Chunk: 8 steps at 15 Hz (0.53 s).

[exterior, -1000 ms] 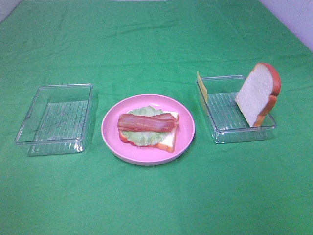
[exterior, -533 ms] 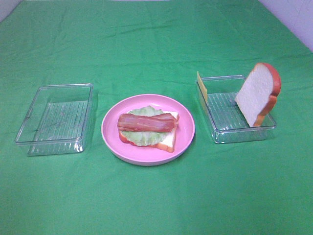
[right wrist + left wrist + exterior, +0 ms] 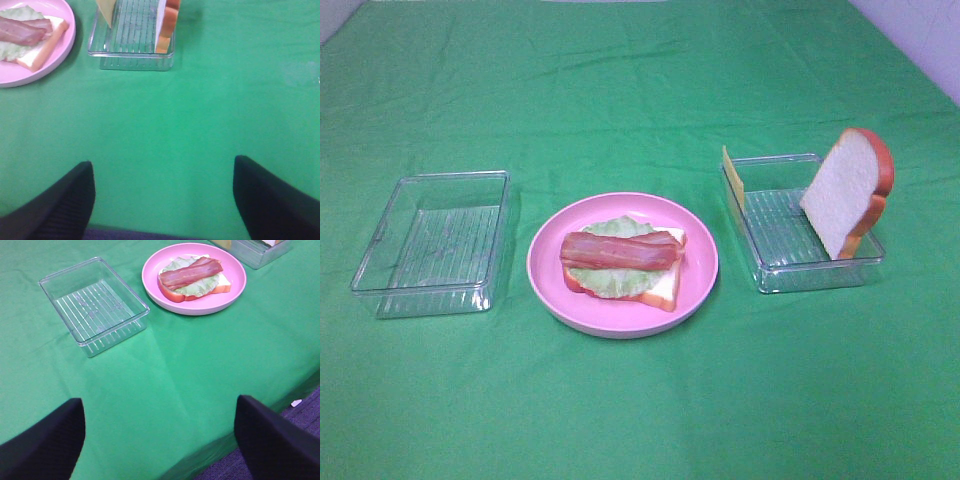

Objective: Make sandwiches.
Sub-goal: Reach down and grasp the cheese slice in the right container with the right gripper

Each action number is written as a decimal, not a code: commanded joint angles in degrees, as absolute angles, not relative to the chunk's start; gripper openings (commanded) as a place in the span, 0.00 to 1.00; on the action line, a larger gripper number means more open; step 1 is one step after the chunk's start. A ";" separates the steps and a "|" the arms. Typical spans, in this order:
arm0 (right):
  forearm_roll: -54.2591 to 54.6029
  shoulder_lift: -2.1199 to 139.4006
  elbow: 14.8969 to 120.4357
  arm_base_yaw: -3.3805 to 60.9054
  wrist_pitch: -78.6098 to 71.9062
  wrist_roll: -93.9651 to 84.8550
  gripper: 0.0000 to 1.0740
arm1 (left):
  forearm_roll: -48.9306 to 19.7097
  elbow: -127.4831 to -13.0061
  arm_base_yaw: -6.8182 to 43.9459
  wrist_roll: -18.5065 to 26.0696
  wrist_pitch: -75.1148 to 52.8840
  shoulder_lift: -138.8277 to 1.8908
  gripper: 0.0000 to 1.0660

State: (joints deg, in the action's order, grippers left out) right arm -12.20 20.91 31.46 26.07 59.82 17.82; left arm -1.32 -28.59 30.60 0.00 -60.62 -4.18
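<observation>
1. Nothing has moved since the earlier frames: the food, the plate and both trays lie as they did, and no arm shows in the high view.
2. At the near right, the right end effector [image 3: 160, 205] hangs over the bare green tabletop [image 3: 200, 125], spread wide with nothing between its fingers.
3. At the near left, the left end effector [image 3: 160, 450] is equally wide and empty.
4. Far from the right end effector and a little to its left stands the right tray [image 3: 820, 275]. The cheese square [image 3: 732, 176] stands on edge against the tray's left wall, its faces turned left and right and its long axis running near to far. The top bread slice [image 3: 845, 190] leans upright at the tray's right side.
5. Left of that tray, the pink plate [image 3: 620, 325] carries the open stack: the bottom bread slice [image 3: 665, 290], the lettuce [image 3: 605, 282], and the bacon strips [image 3: 620, 250] lying left to right.
6. Further left, well apart from the plate, sits the left tray [image 3: 430, 300].
7. Both missing layers are in the right tray, so I judge the right arm to be the nearer one. The cheese likely comes first, and it probably needs the fingers to close left to right across its thin faces.
</observation>
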 commanded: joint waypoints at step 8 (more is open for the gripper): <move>-12.89 57.93 48.87 26.30 52.20 19.71 0.66 | -1.78 -28.59 31.05 0.00 -59.87 -3.90 0.73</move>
